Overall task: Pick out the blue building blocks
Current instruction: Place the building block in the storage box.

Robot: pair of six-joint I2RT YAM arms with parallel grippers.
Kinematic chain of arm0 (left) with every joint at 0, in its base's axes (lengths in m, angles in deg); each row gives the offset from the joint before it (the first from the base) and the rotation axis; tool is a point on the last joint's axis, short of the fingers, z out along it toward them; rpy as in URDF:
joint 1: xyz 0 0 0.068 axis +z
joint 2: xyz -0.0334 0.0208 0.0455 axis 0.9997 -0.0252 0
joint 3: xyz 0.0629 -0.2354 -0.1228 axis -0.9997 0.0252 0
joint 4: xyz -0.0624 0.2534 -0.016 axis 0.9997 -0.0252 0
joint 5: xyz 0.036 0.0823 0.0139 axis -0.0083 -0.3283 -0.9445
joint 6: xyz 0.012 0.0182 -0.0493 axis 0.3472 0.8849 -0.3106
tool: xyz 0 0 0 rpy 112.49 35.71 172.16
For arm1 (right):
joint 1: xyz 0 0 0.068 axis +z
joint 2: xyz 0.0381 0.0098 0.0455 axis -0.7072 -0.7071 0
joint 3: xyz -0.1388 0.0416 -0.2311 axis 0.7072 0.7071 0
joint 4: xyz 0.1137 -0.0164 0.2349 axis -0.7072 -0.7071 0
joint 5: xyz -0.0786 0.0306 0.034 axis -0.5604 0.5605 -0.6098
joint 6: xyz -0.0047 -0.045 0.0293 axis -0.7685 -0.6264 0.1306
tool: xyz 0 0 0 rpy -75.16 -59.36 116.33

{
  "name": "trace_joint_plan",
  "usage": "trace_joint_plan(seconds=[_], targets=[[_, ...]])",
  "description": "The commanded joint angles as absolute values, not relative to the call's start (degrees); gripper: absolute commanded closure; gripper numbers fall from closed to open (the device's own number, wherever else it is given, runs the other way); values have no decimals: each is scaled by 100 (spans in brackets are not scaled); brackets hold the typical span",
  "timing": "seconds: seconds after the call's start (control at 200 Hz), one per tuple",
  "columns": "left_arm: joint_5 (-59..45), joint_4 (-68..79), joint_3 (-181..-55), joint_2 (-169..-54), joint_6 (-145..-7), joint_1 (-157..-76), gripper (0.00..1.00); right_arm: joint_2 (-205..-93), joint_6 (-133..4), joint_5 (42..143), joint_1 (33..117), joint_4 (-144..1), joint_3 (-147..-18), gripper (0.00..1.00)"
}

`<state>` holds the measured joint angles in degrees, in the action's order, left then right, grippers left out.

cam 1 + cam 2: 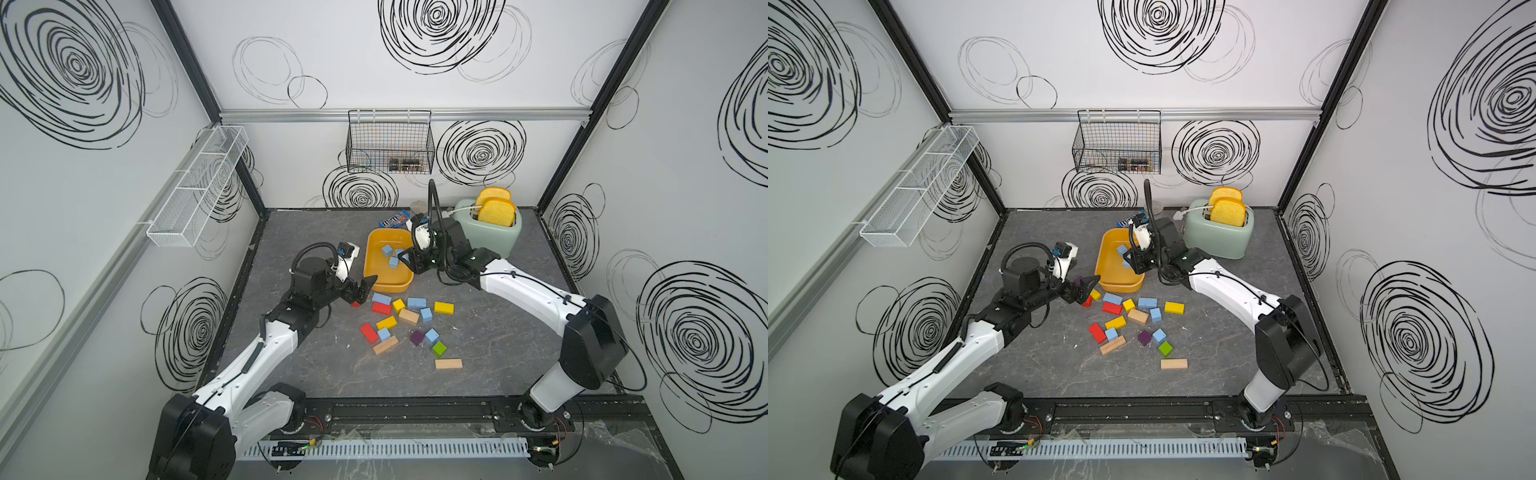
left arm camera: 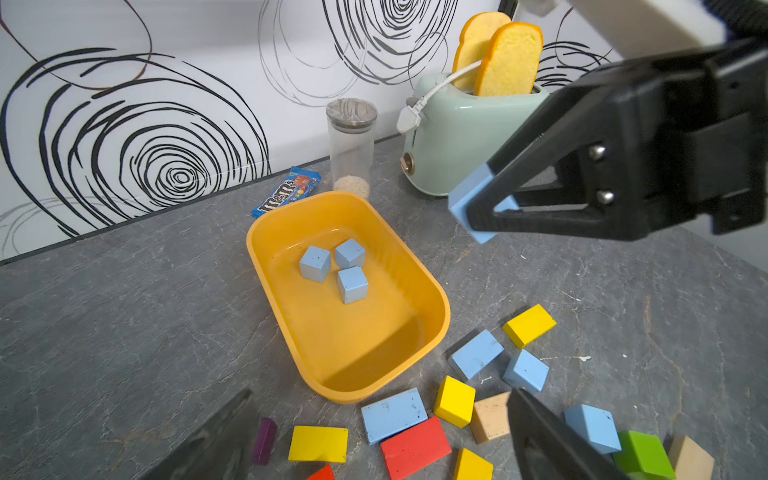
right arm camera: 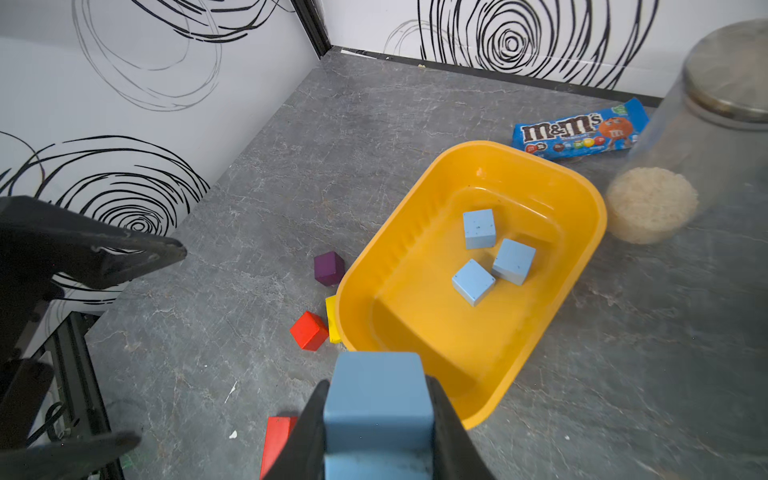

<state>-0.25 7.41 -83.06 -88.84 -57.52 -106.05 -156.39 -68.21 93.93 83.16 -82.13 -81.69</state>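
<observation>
A blue block (image 3: 376,390) is pinched in the right gripper (image 1: 409,259) above the three-o'clock rim of the yellow tub (image 3: 436,349), whose floor, bearing three blue cubes (image 2: 352,284), lies toward nine o'clock in a top view; the left gripper (image 1: 362,290) is spread, empty.

The bench (image 1: 316,374) is showing dark grey with pale marble veins; the walls (image 1: 332,62) are showing white with black scribbled spirals. The tray (image 2: 365,345) is glowing orange-yellow, the blue building blocks (image 2: 352,284) a matte light blue. A red block (image 1: 381,308), yellow block (image 1: 444,308), purple block (image 1: 417,337), green block (image 1: 439,349) and tan wood block (image 1: 448,364) are contrasting. The toaster (image 2: 457,141) is looking mint green, the candy packet (image 3: 577,133) blue.
</observation>
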Motion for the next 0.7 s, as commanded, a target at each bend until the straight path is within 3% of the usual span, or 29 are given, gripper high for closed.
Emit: trace_joint_plan(seconds=[0.0, 0.695], targets=[[-102, 1117, -8277, -8975, -5706, -10545, 4, -15930, -6929, 9752, 8294, -8291, -8530, 100], [-430, 561, -7823, -8654, -5821, -10661, 4, -17936, -6905, 9642, 8286, -8501, -9936, 100]])
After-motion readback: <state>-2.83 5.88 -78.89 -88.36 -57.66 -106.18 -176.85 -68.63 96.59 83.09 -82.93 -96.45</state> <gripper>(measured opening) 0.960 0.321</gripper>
